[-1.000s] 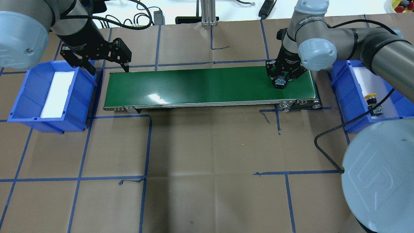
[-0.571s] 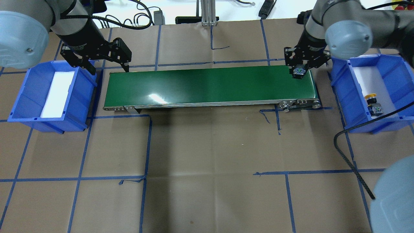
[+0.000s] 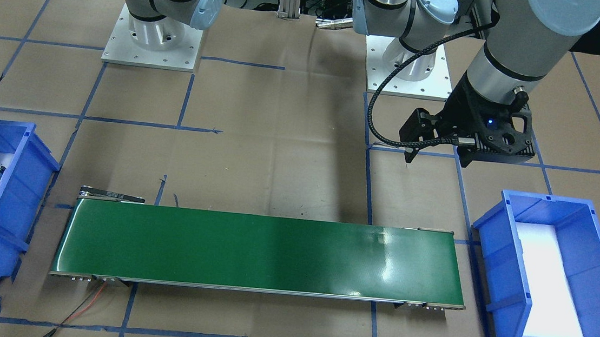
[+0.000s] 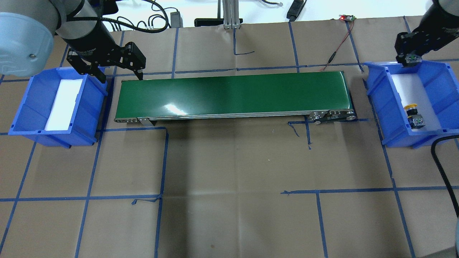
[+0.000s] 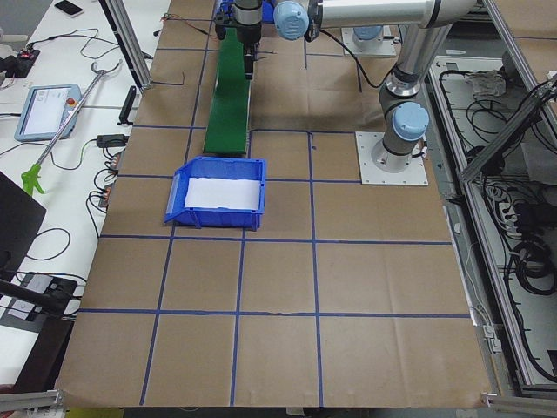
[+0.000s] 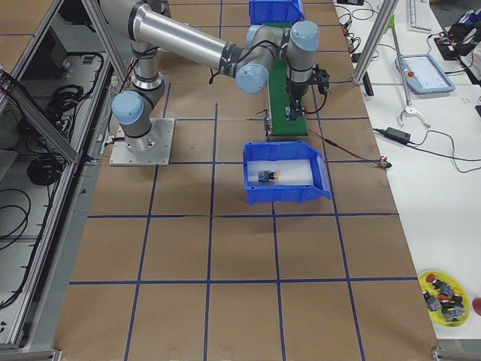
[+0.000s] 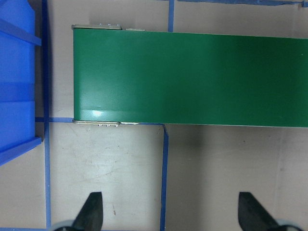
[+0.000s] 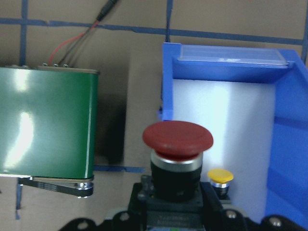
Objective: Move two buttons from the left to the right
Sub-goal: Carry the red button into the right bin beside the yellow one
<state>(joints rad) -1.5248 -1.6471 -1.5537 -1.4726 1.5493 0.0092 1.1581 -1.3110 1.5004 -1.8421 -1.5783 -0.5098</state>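
Your right gripper (image 4: 412,59) was clamped on the red button (image 8: 177,139), the cap pointing away from the wrist, above the right bin (image 4: 374,96). In the right wrist view the cap overlapped that bin's belt-side wall and its white liner (image 8: 240,120). A strip of brown paper (image 8: 127,96) separated the wall from the end of the green belt (image 4: 233,93), and a red-and-black wire (image 4: 337,53) ran off past the belt's far corner. The yellow button (image 4: 412,114) lay on its side on the liner, toward the robot's end of the bin.

Your left gripper (image 7: 171,214) hung spread wide with nothing between its fingers. It was over paper beside the belt's left end, with the left bin (image 4: 28,104) close on one side.

The overhead view gave you only a grey block in the right jaws; the wrist camera showed you the red cap clearly. The front-facing view cut the right bin off at its edge.
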